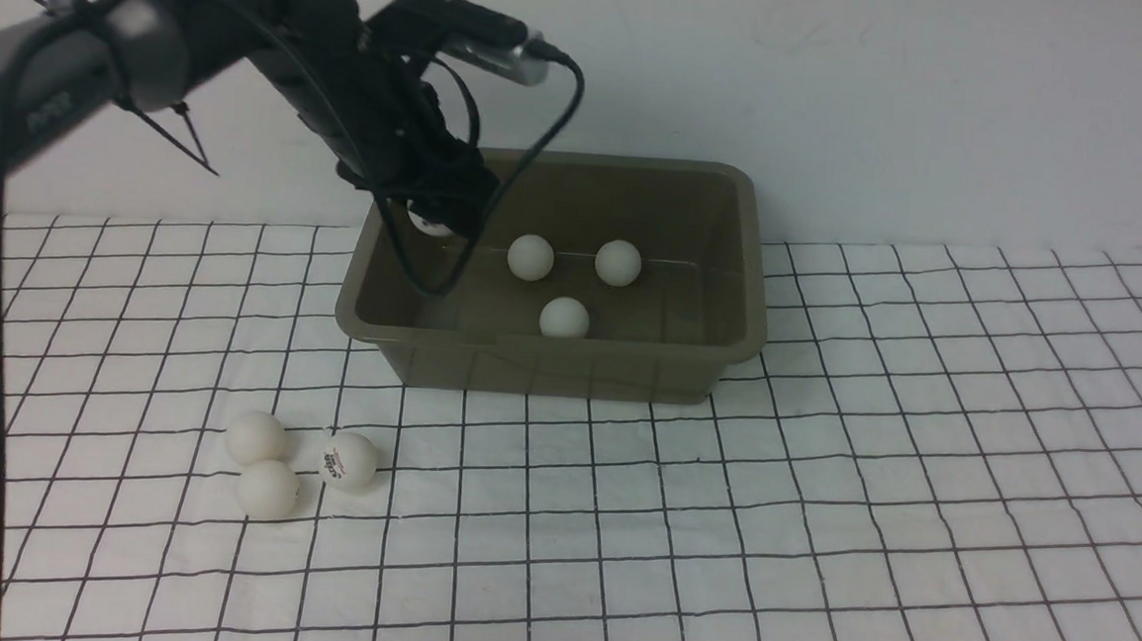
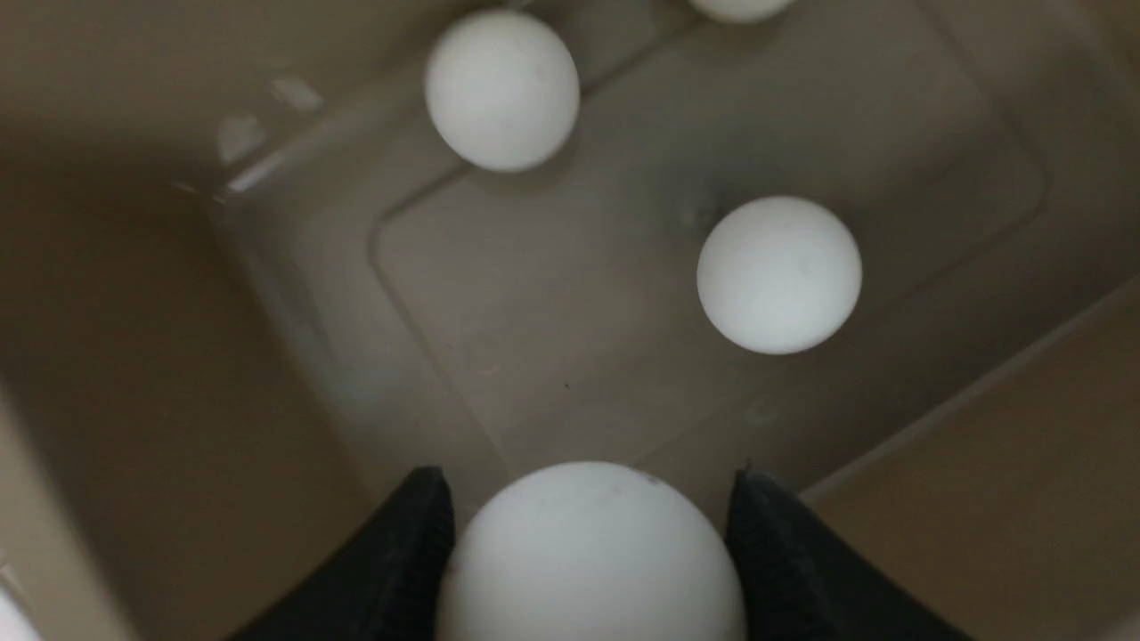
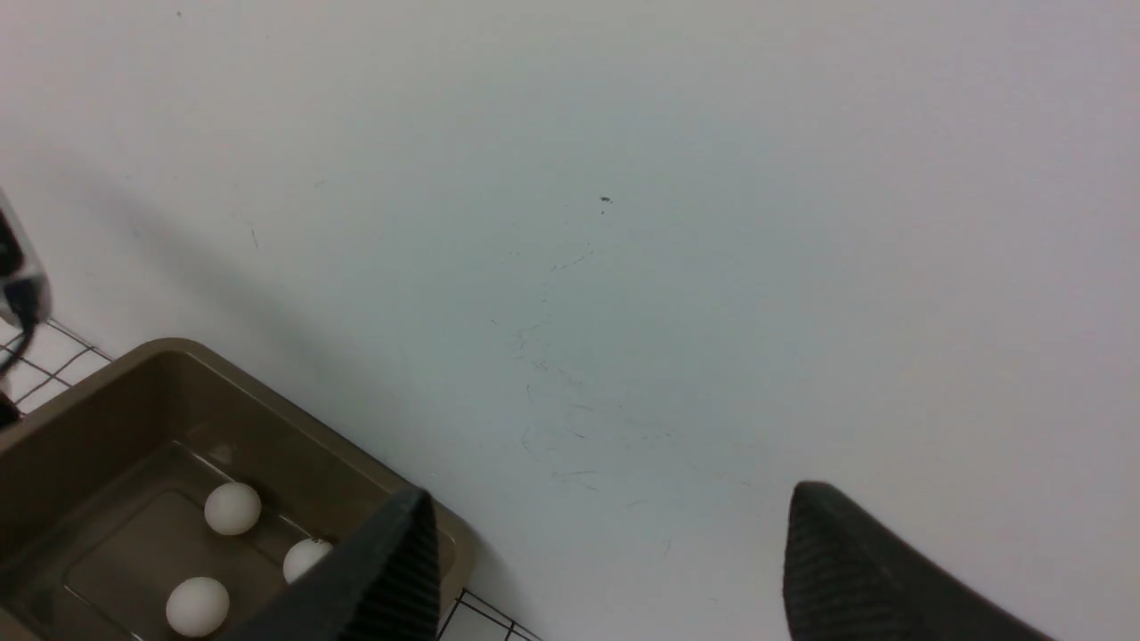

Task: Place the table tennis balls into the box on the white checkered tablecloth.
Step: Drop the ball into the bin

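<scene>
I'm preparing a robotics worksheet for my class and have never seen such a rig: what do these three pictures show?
A robot with two arms, each ending in a gripper. The wide picture looks forward from between the arms; the others come from wrist cameras. A checkered tablecloth carries a green box holding three balls, with three loose balls nearby. The left gripper grips a seventh ball over the box. The right gripper is open and empty.
</scene>
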